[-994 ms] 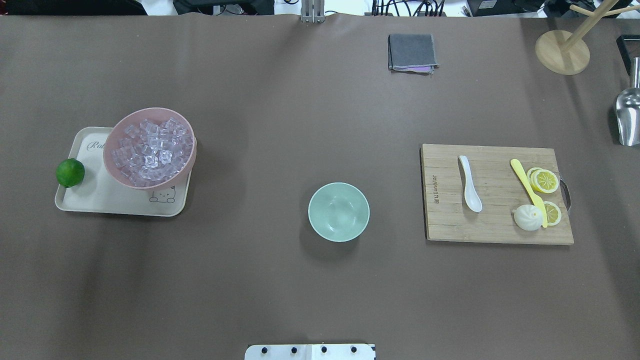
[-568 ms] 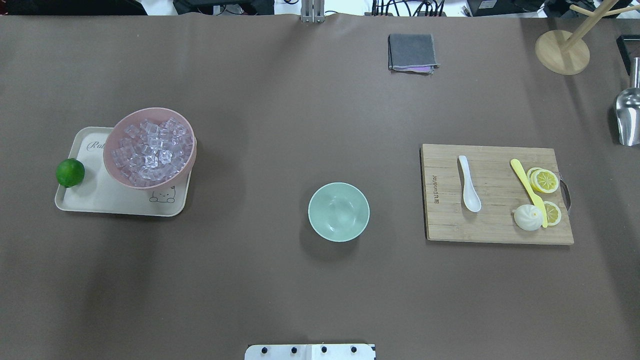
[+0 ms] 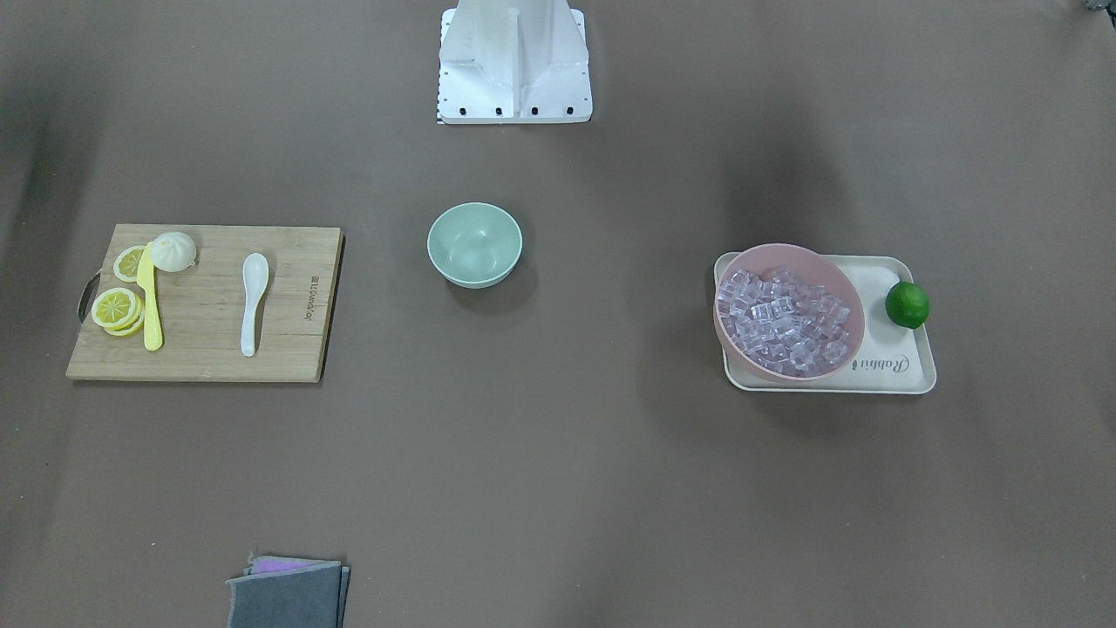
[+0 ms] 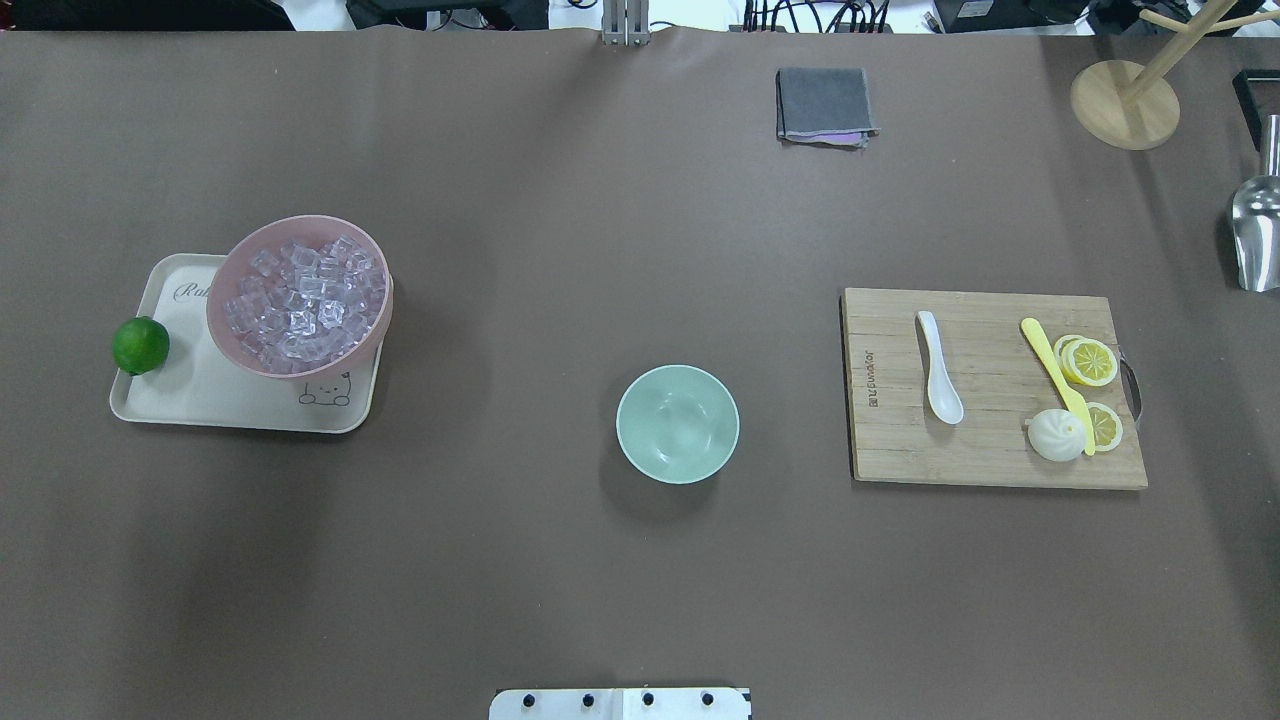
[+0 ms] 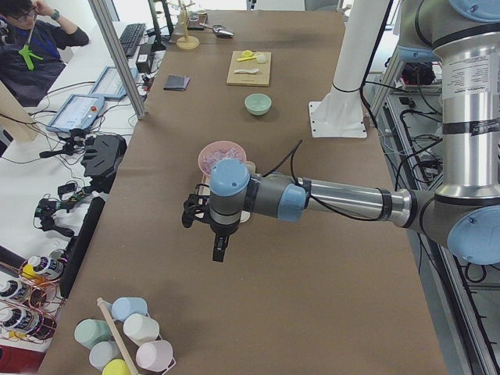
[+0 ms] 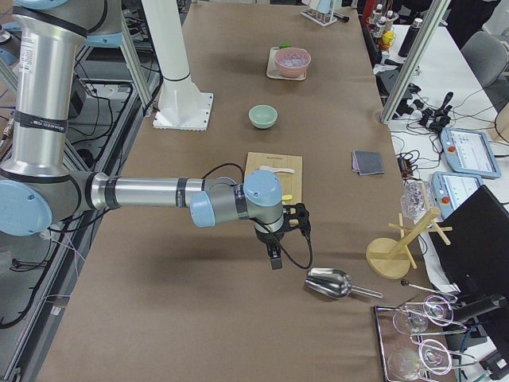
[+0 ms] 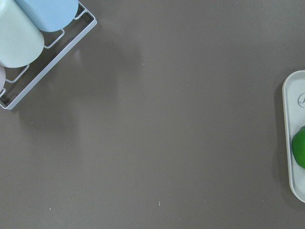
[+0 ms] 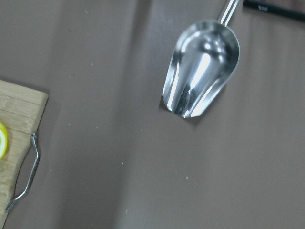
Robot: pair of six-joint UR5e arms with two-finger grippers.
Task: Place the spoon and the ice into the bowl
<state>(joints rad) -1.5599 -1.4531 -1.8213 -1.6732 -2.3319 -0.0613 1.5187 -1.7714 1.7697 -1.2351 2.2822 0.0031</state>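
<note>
**Both arms moving, nothing gripped: spoon first, I'd say**

Front-facing view: the white soup spoon (image 3: 252,301) lies on the bamboo cutting board (image 3: 292,349), scoop toward the robot, well apart from the yellow plastic knife (image 3: 150,301). The mint-green bowl (image 3: 475,275) stands empty mid-bench. The ice cubes (image 3: 785,318) are heaped in the pink bowl (image 3: 776,248) on a cream tray (image 3: 907,373), with a lime (image 3: 907,304) beside it.

Overhead view: no arm is in the picture. The spoon is on the robot's right and the ice on its left, so I'd take the spoon with the right arm. I'd close across the handle's narrow width, low down, since it looks glossy and could slip. Then I'd lift it level and lower it inside the rim rather than drop it. The bench (image 4: 560,250) is a plain matte brown cover, with a folded grey cloth (image 4: 825,103) at the far edge.

Left side view: the left tool (image 5: 218,256) hangs fingers-down over bare bench, short of the tray. I cannot tell whether it is released or clenched. An operator (image 5: 31,39) sits at a desk beyond.

Right side view: the right tool (image 6: 274,259) hangs between the board and a steel scoop (image 6: 330,282); again I cannot tell.

Left wrist view: bare cover, a wire cup rack (image 7: 52,47) and the tray's edge.

Right wrist view: the scoop and the board's wire handle (image 8: 26,176).
</note>
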